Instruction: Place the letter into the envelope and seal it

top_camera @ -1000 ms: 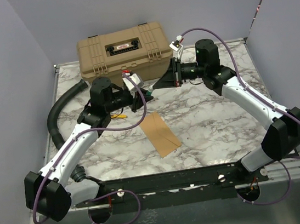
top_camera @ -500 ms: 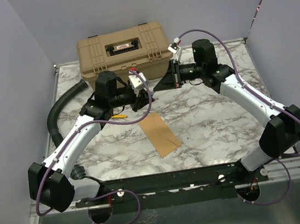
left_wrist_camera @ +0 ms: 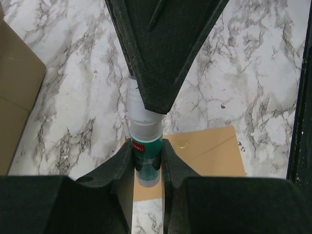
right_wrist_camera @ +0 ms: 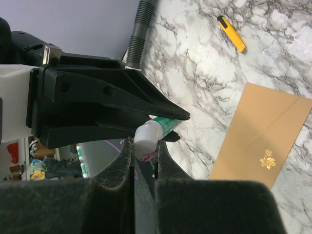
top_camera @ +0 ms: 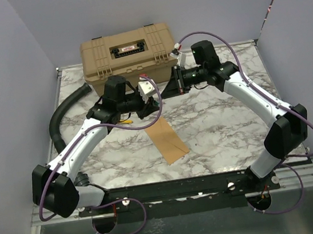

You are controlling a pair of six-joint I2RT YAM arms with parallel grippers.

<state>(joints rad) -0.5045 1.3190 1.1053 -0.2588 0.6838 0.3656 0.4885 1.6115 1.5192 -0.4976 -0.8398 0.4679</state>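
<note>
Left end effector (left_wrist_camera: 146, 165) clamps the glue stick (left_wrist_camera: 146, 146) by its body; right end effector (right_wrist_camera: 143, 155) pinches its white end, above the envelope (top_camera: 168, 140).

The table (top_camera: 225, 113) is white marble with grey veins. The envelope (top_camera: 168, 140) is kraft brown and carries a small gold leaf mark. The glue stick (left_wrist_camera: 146, 148) has a green body, a red label and a white cap. The case (top_camera: 128, 54) at the far edge is tan with a black panel. The hose (top_camera: 64, 115) is black, the cutter (right_wrist_camera: 231, 33) yellow.
</note>
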